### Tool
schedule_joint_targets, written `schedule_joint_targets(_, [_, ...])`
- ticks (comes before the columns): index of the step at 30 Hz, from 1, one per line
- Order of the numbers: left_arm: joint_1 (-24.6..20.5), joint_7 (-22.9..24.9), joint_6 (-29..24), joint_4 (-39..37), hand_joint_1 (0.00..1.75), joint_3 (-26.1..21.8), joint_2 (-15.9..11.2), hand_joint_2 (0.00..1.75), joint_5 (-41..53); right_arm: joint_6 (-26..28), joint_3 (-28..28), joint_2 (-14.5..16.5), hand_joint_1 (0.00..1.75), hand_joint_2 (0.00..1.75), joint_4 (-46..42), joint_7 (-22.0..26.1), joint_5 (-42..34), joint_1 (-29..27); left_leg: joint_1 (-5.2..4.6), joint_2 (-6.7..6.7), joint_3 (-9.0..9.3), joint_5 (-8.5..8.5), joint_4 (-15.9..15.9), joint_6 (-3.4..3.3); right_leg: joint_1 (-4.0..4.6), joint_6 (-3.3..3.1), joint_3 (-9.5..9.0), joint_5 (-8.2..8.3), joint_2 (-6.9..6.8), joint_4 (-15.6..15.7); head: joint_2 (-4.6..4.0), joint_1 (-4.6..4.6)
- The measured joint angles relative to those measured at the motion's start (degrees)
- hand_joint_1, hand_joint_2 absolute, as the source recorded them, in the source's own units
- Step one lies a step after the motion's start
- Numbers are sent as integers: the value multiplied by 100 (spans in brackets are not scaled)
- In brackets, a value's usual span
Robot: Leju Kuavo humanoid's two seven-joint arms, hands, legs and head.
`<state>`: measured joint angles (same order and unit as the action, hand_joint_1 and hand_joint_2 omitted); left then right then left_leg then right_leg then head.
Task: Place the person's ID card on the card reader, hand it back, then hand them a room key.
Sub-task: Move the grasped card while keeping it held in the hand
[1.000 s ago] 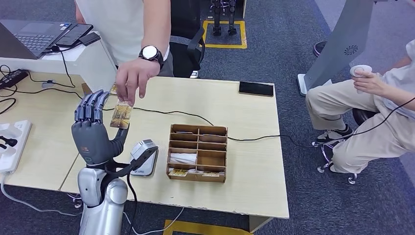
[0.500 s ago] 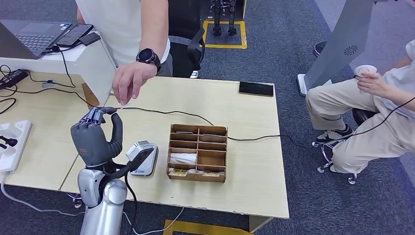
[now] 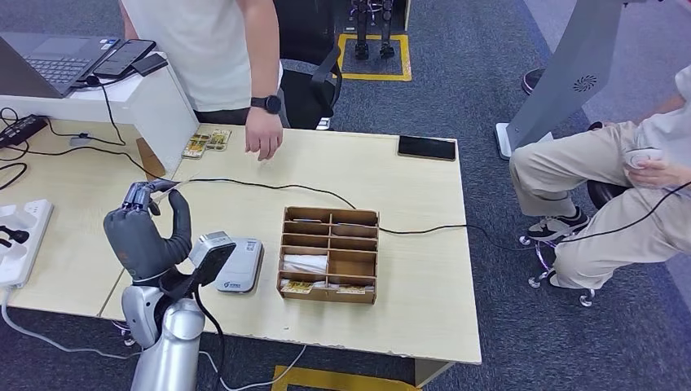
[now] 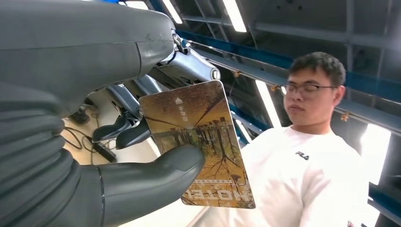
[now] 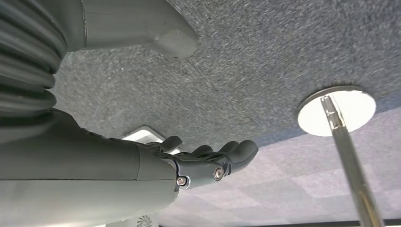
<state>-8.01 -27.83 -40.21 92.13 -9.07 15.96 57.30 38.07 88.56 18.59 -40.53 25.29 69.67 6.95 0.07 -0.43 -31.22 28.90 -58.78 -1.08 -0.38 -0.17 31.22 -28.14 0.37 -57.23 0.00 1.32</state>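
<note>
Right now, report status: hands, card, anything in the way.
Left hand holds the ID card, thumb against fingers. Right hand hangs empty, fingers apart. Card reader bare, just beside the left hand. Person's hand rests on the far table edge.

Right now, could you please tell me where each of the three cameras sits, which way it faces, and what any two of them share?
Head view: high on the body, looking down at the table; the left hand rises beside the card reader.
Left wrist view: behind the left hand, facing up past the card toward the standing person and ceiling lights.
Right wrist view: behind the right hand, over grey carpet; fingers held loosely, holding nothing.
Shared: head and left wrist views both show the left hand and the person.
</note>
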Motion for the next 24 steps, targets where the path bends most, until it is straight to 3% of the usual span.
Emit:
schedule_joint_targets(11, [157,272,1,119,175,-499,2,175,199,0,0,5,0,175,-32,-22,-79,-1,0,-1,-1,0,0,0,0,0,-1,0,0,0,0,1])
schedule_joint_targets(18, [312,21,2,-7,175,-994,6,175,355,0,0,5,0,175,-34,-22,-133,-1,0,-2,-1,0,0,0,0,1,1,-1,0,0,0,0])
schedule_joint_targets(24, [475,-51,2,-179,175,-1127,14,175,655,0,1,5,0,175,-33,-5,-175,-1,-1,-3,-1,0,0,0,0,1,1,-1,0,0,0,0])
